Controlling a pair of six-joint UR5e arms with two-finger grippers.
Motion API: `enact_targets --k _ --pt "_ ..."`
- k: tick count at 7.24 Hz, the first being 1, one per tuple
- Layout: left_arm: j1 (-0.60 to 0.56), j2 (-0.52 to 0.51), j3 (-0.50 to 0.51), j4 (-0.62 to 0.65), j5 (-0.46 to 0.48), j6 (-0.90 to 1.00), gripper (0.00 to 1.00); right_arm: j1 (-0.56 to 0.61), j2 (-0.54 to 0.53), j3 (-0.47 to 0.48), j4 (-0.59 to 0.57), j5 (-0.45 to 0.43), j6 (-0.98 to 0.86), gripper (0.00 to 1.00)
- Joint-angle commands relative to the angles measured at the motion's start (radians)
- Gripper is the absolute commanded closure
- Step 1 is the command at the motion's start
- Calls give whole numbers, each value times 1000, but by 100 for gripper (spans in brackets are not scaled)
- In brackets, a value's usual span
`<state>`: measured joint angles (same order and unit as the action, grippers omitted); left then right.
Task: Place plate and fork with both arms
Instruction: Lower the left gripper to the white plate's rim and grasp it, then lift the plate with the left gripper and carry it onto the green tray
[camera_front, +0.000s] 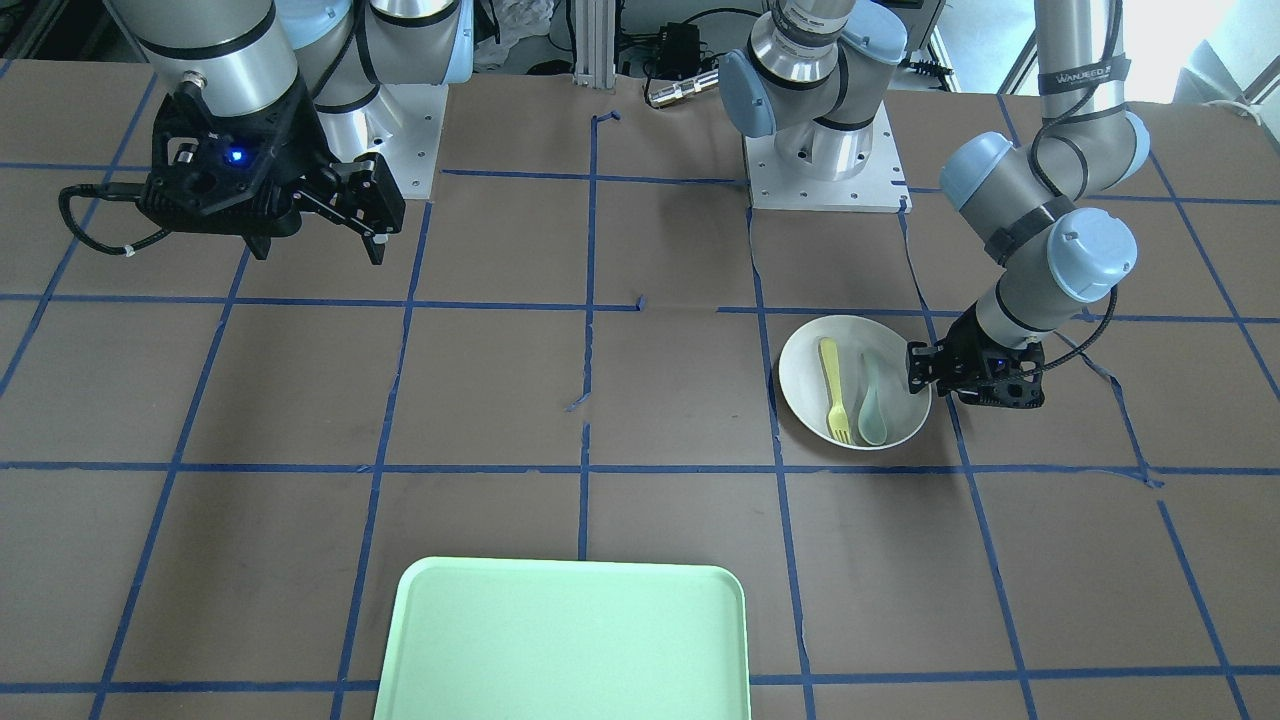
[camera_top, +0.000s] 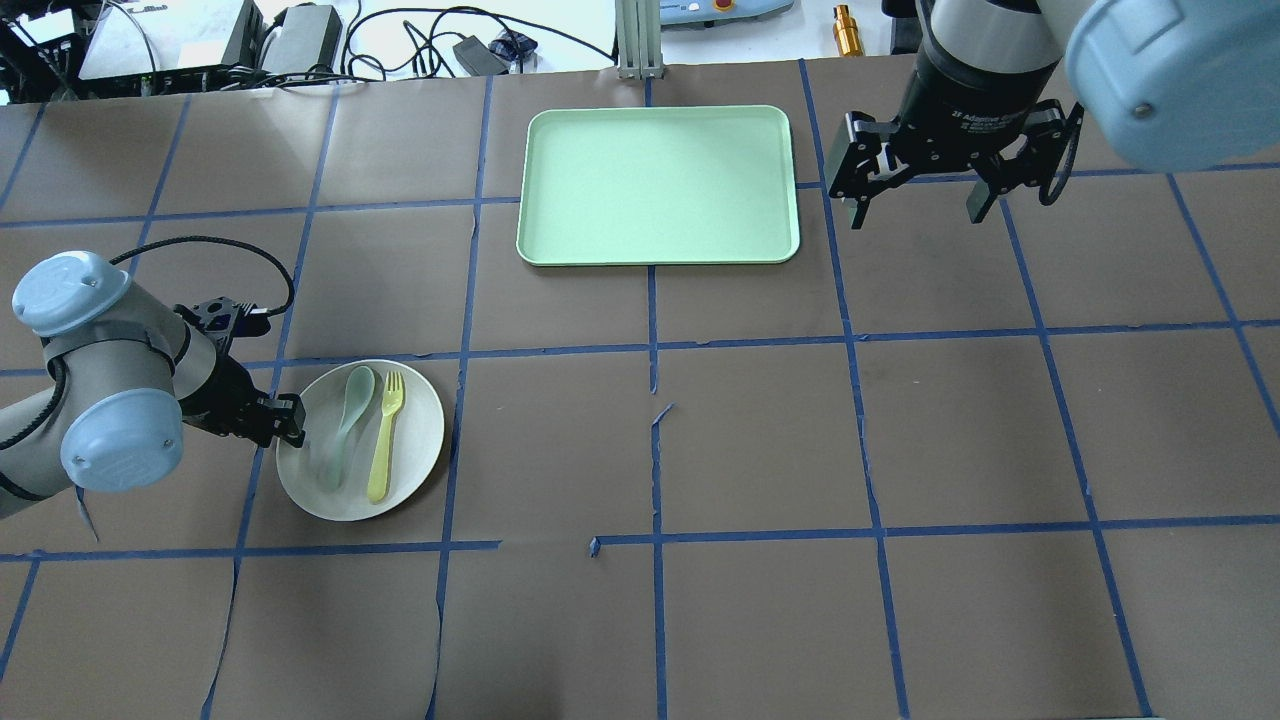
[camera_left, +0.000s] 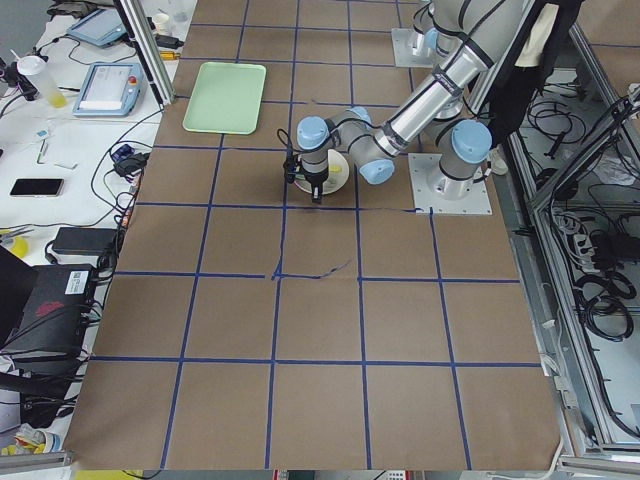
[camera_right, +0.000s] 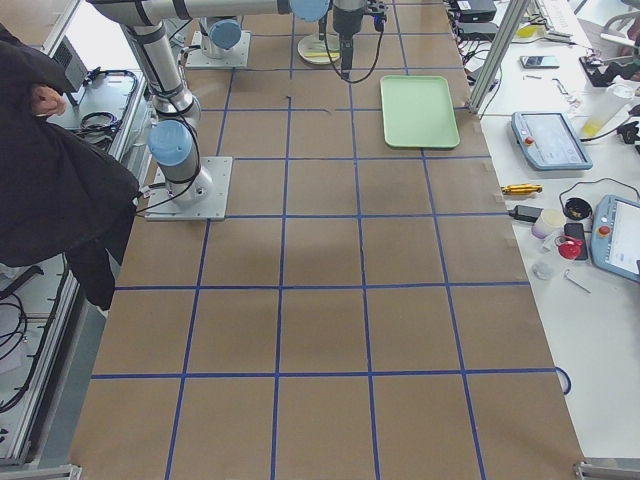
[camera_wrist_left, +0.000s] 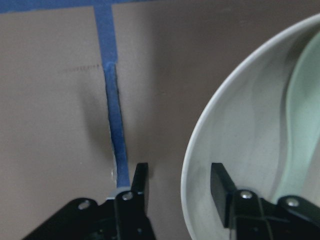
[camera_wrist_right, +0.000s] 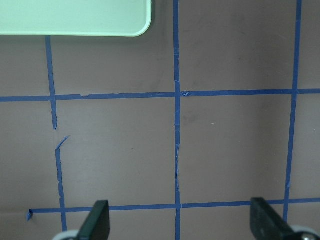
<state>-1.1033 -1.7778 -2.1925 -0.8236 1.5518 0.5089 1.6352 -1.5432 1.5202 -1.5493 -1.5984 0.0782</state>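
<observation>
The round white plate (camera_front: 805, 375) lies on the table, with the pale-yellow fork (camera_front: 832, 390) and a grey-green spoon (camera_front: 872, 400) side by side in it. My left gripper (camera_front: 912, 370) is low at the plate's edge. In the left wrist view it (camera_wrist_left: 177, 182) is open, one finger outside the rim and one over the plate (camera_wrist_left: 240, 135), with a gap to the rim. In the overhead view, plate (camera_top: 415, 420), fork (camera_top: 385, 435) and left gripper (camera_top: 292, 420) sit at the left. My right gripper (camera_top: 916, 215) is open and empty, held high beside the tray.
A mint-green rectangular tray (camera_top: 658, 185) lies at the table's far middle edge, with nothing on it; its corner shows in the right wrist view (camera_wrist_right: 75, 17). Blue tape lines grid the brown table. A person in black stands by the robot's base in the side views.
</observation>
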Motion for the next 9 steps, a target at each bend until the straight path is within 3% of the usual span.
enact_targets --k 1,3,4,6,7,9 --pt "0 3 3 0 -1 -12 100 0 0 0 0 0 0 0" --pt "0 11 17 -8 -25 -13 100 0 0 -2 0 0 0 0" --pt "0 12 57 -34 -97 -19 100 0 0 -2 -2 0 0 0" --pt "-15 -15 196 -222 -238 -125 100 0 0 0 -2 0 0 0" --pt "-29 -29 218 -227 -313 -182 100 0 0 0 0 0 0 0" --pt "-162 -87 322 -218 -329 -309 100 0 0 0 -2 0 0 0"
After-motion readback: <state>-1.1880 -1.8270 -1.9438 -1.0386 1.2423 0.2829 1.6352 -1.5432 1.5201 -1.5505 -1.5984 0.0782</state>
